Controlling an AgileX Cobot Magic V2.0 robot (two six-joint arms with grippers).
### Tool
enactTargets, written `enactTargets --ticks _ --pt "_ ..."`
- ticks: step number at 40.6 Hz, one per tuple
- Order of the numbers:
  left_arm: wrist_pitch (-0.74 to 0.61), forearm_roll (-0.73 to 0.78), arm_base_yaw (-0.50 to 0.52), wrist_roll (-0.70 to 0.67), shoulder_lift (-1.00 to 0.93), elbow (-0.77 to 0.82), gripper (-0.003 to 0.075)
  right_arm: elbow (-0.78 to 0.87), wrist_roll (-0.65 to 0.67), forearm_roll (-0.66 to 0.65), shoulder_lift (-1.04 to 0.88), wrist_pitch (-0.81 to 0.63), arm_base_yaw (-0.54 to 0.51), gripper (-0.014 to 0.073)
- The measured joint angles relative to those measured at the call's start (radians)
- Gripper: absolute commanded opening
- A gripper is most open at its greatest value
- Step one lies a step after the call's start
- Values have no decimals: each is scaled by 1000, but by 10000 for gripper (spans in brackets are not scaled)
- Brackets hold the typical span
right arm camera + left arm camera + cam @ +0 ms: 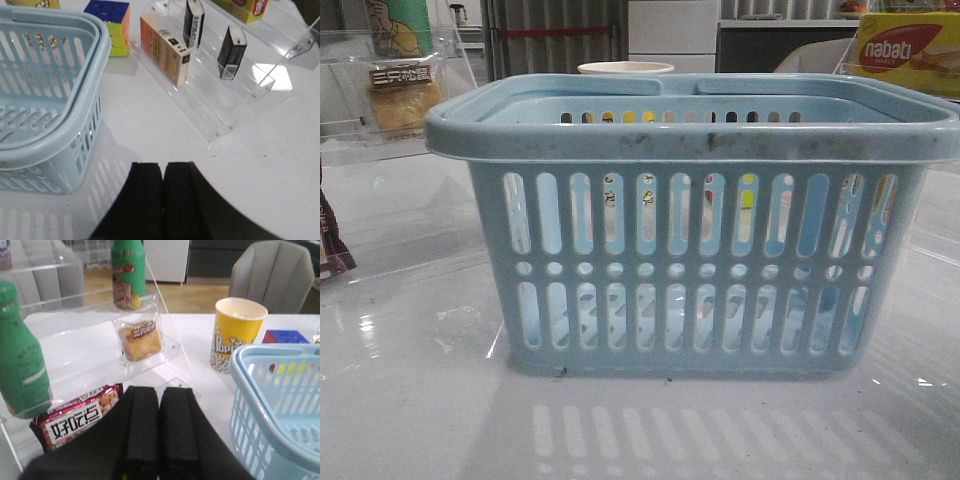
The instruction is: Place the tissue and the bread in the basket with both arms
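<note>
Nearest, the basket (690,250) fills the table's middle. Bread (142,340) stands on the clear shelf far left — tissue (231,53) on the right-hand stand. Left gripper (159,427) and right gripper (163,197) — fingers pressed together, holding nothing.

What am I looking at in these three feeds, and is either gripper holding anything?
A two-armed robot at a white table. The front camera faces the light-blue basket, which looks empty. The other two cameras ride on the wrists; the black blocks at the bottom are the fingers. The left gripper is shut and holds nothing; ahead of it the wrapped bread sits on a clear stand. The right gripper is also shut and empty; two dark packs, one likely the tissue, stand on clear steps.
</note>
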Motion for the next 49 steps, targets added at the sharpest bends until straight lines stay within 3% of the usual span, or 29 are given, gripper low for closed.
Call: enactTargets --ticks 16,20,25,29,36,49 --pt "2 65 0 0 136 71 92 0 0 -1 149 7 0 39" --pt "2 65 0 0 166 72 141 0 0 -1 187 11 0 171" --pt "0 65 0 0 204 72 326 0 0 -1 234 9 0 453" --pt "0 65 0 0 224 72 428 0 0 -1 267 -12 0 555" --pt "-6 65 0 0 232 74 403 -16 8 -1 334 -77 -12 542" --pt "-6 65 0 0 232 74 358 -200 58 0 571 -165 -146 542"
